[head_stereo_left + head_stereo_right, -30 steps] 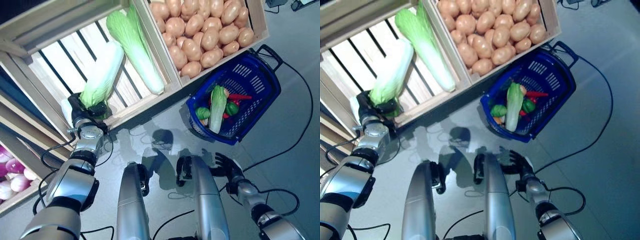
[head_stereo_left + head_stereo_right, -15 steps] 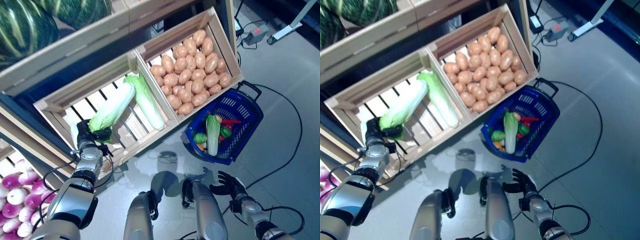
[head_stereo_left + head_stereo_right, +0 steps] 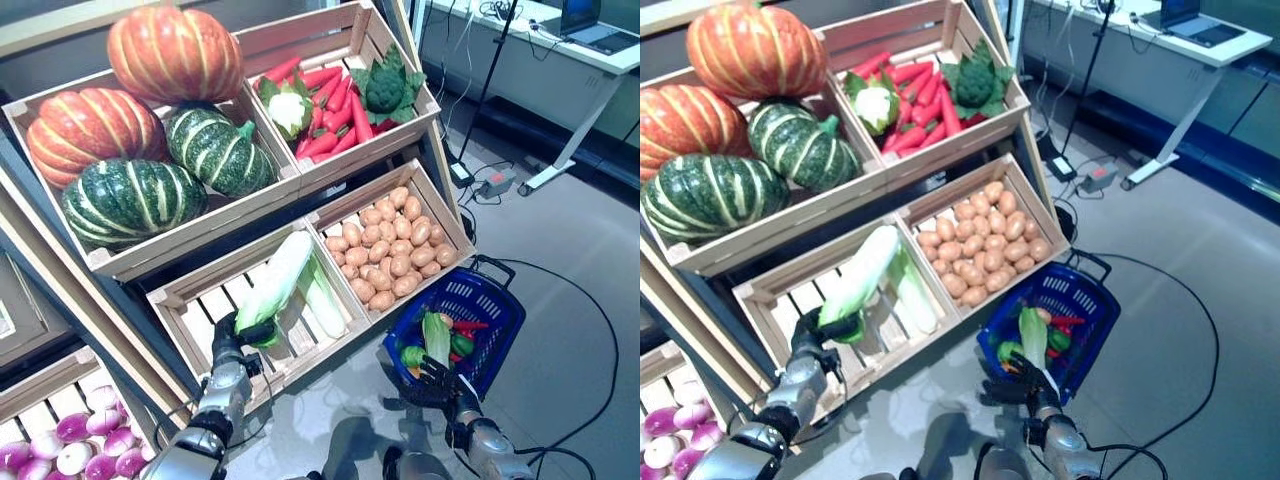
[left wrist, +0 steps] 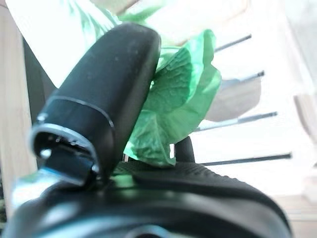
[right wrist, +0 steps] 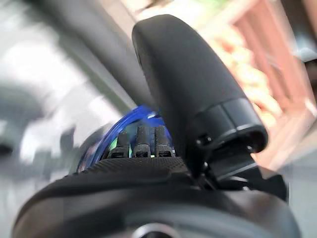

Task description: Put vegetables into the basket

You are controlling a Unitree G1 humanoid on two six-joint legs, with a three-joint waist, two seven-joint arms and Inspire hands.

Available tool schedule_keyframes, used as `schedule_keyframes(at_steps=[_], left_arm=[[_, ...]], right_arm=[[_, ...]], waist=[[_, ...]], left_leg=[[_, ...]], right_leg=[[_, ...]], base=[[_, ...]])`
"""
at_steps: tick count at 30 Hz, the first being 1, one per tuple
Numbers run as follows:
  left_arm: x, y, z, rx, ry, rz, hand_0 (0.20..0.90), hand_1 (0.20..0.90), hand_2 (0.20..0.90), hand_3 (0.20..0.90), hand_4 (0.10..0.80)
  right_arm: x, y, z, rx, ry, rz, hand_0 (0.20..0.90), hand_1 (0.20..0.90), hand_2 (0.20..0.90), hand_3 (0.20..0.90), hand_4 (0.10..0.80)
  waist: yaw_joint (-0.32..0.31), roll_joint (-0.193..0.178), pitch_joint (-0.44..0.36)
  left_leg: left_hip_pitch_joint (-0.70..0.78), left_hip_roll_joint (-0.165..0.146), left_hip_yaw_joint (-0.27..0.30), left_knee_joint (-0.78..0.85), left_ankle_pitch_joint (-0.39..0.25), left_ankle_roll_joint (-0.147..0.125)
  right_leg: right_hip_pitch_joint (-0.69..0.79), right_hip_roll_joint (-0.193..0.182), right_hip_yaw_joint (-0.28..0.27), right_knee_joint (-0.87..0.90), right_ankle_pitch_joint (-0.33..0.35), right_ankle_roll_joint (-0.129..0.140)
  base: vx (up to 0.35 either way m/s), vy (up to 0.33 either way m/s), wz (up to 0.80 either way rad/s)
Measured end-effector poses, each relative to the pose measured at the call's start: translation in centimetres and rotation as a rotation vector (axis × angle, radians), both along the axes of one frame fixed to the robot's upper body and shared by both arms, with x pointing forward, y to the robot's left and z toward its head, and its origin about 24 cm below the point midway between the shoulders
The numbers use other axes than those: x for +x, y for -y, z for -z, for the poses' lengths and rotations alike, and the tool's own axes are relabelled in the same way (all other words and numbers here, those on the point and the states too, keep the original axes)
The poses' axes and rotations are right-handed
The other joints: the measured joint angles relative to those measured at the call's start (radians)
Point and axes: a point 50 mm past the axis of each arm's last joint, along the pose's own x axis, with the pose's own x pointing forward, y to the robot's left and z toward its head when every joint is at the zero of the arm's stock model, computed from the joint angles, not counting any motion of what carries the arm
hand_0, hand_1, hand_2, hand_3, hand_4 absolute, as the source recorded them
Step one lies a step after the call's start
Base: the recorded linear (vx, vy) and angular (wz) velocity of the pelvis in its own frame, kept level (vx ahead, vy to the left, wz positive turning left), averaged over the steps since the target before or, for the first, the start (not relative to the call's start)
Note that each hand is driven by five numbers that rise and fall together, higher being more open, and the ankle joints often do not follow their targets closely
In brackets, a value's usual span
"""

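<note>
A long napa cabbage [image 3: 276, 280] slants up out of the lower left crate [image 3: 200, 300]. My left hand [image 3: 232, 336] is shut on its green leafy end [image 4: 178, 104], with the thumb [image 4: 101, 91] pressed over the leaves. A second cabbage [image 3: 323, 296] lies beside it in the same crate. The blue basket [image 3: 472, 296] stands on the floor below the potato crate. It holds a cabbage [image 3: 436, 336], a green pepper [image 3: 412, 355] and a red pepper [image 3: 470, 325]. My right hand [image 3: 440, 380] hangs open at the basket's near rim [image 5: 124, 131], holding nothing.
Potatoes [image 3: 388, 250] fill the lower right crate. Above are pumpkins [image 3: 140, 120] and a crate of carrots [image 3: 330, 95], cauliflower and broccoli. Purple-white bulbs [image 3: 60, 450] lie in a crate at lower left. A desk [image 3: 540, 40] stands behind on the right.
The camera has tilted up, so the upper crates now show. My left hand stays shut on the cabbage. My right hand now shows right by the basket's near rim.
</note>
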Motion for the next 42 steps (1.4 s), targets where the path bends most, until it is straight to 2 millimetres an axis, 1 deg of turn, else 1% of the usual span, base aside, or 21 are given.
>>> schedule_keyframes(at_steps=[3,4,6,8,12,15,17,20,23,25,27,30,32,35,42], left_arm=[[-0.7,1.7,0.4,-0.068,0.015,0.014,0.300,0.300,0.300,0.300,0.400],[-0.7,2.1,0.4,-0.083,0.024,0.017,0.300,0.300,0.300,0.300,0.400],[-0.4,3.4,-0.6,-0.118,0.090,0.054,0.300,0.300,0.300,0.300,0.400],[0.0,4.3,-1.7,-0.135,0.146,0.092,0.300,0.300,0.300,0.300,0.400],[1.0,6.5,-4.5,-0.181,0.280,0.180,0.300,0.300,0.300,0.300,0.400],[0.9,7.1,-5.4,-0.205,0.325,0.214,0.300,0.300,0.300,0.300,0.400],[0.7,7.6,-5.8,-0.221,0.348,0.251,0.300,0.300,0.300,0.300,0.400],[0.0,8.0,-5.7,-0.241,0.356,0.292,0.300,0.300,0.300,0.300,0.400],[-0.4,8.5,-5.4,-0.247,0.346,0.344,0.300,0.300,0.300,0.300,0.400],[-0.8,8.4,-5.3,-0.238,0.345,0.364,0.300,0.300,0.300,0.300,0.400],[-1.0,8.2,-5.2,-0.227,0.337,0.392,0.300,0.300,0.300,0.300,0.400],[-1.0,7.8,-5.2,-0.177,0.331,0.442,0.300,0.300,0.300,0.300,0.400],[-1.0,7.8,-5.2,-0.175,0.336,0.457,0.300,0.300,0.300,0.300,0.400],[-1.0,7.8,-5.3,-0.176,0.339,0.465,0.300,0.300,0.300,0.300,0.400],[-1.0,7.7,-5.3,-0.177,0.341,0.477,0.300,0.300,0.300,0.300,0.400]], right_arm=[[0.3,-1.2,-0.5,0.103,0.037,0.053,0.900,0.900,0.900,0.900,0.800],[0.4,-1.3,-0.6,0.110,0.046,0.053,0.900,0.900,0.900,0.900,0.800],[1.1,-2.0,-1.8,0.136,0.107,0.038,0.900,0.900,0.900,0.900,0.800],[2.1,-2.9,-3.2,0.156,0.177,0.025,0.900,0.900,0.900,0.900,0.800],[4.0,-4.0,-6.3,0.189,0.319,0.040,0.900,0.900,0.900,0.900,0.800],[4.7,-4.5,-7.0,0.219,0.348,0.035,0.900,0.900,0.900,0.900,0.800],[5.0,-4.6,-7.5,0.274,0.372,0.041,0.900,0.900,0.900,0.900,0.800],[5.2,-5.0,-8.1,0.356,0.410,0.002,0.900,0.900,0.900,0.900,0.800],[5.3,-4.9,-8.2,0.400,0.433,-0.028,0.900,0.900,0.900,0.900,0.800],[5.5,-5.0,-8.5,0.439,0.449,-0.038,0.900,0.900,0.900,0.900,0.800],[6.2,-5.1,-9.3,0.453,0.489,-0.066,0.900,0.900,0.900,0.900,0.800],[7.1,-5.1,-10.4,0.492,0.534,-0.071,0.900,0.900,0.900,0.900,0.800],[7.7,-4.9,-11.1,0.510,0.559,-0.071,0.900,0.900,0.900,0.900,0.800],[8.0,-4.9,-11.5,0.512,0.578,-0.089,0.900,0.900,0.900,0.900,0.800],[8.1,-4.8,-11.6,0.538,0.584,-0.092,0.900,0.900,0.900,0.900,0.800]], waist=[[0.000,0.003,-0.023],[0.000,0.005,-0.026],[0.001,0.005,-0.028],[0.008,0.008,-0.031],[0.031,0.018,-0.048],[0.046,0.023,-0.064],[0.055,0.023,-0.065],[0.061,0.020,-0.068],[0.084,0.008,-0.075],[0.087,0.000,-0.079],[0.097,-0.011,-0.084],[0.098,-0.021,-0.089],[0.108,-0.025,-0.092],[0.114,-0.027,-0.092],[0.119,-0.027,-0.092]], left_leg=[[0.024,-0.001,-0.010,-0.052,0.029,0.004],[0.024,-0.002,-0.015,-0.058,0.034,0.006],[0.026,-0.005,-0.029,-0.075,0.050,0.011],[0.027,-0.008,-0.033,-0.087,0.060,0.014],[0.031,-0.019,-0.046,-0.107,0.079,0.021],[0.048,-0.019,-0.048,-0.123,0.086,0.019],[0.054,-0.018,-0.053,-0.124,0.088,0.017],[0.053,-0.017,-0.057,-0.127,0.092,0.015],[0.050,-0.017,-0.068,-0.128,0.096,0.014],[0.049,-0.018,-0.075,-0.128,0.097,0.014],[0.048,-0.018,-0.078,-0.131,0.101,0.014],[0.047,-0.018,-0.082,-0.131,0.105,0.014],[0.048,-0.019,-0.085,-0.131,0.105,0.014],[0.047,-0.020,-0.092,-0.131,0.107,0.015],[0.046,-0.020,-0.100,-0.132,0.107,0.015]], right_leg=[[0.037,0.013,0.000,-0.071,0.035,0.009],[0.043,0.015,0.000,-0.085,0.042,0.010],[0.071,0.022,0.002,-0.149,0.078,0.015],[0.097,0.027,0.002,-0.208,0.112,0.018],[0.142,0.030,0.003,-0.308,0.169,0.022],[0.162,0.034,0.002,-0.330,0.179,0.021],[0.172,0.035,0.000,-0.331,0.179,0.021],[0.174,0.036,-0.003,-0.331,0.179,0.021],[0.174,0.036,-0.004,-0.331,0.179,0.020],[0.175,0.036,-0.005,-0.331,0.179,0.020],[0.175,0.035,-0.007,-0.331,0.179,0.020],[0.179,0.034,-0.020,-0.331,0.179,0.020],[0.182,0.033,-0.024,-0.331,0.178,0.020],[0.184,0.032,-0.028,-0.331,0.178,0.020],[0.183,0.032,-0.028,-0.332,0.178,0.020]], base=[[-0.004,-0.024,0.11],[-0.039,-0.039,0.22],[-0.044,-0.036,0.20],[-0.039,-0.032,0.11],[-0.027,-0.035,0.09],[0.012,-0.056,0.04],[0.018,-0.046,0.07],[0.021,-0.048,0.06],[0.016,-0.040,0.08],[0.014,-0.033,0.08],[0.019,-0.021,0.07],[0.018,-0.008,0.11],[0.023,-0.001,0.08],[0.018,0.008,0.06],[0.000,0.000,0.00]])
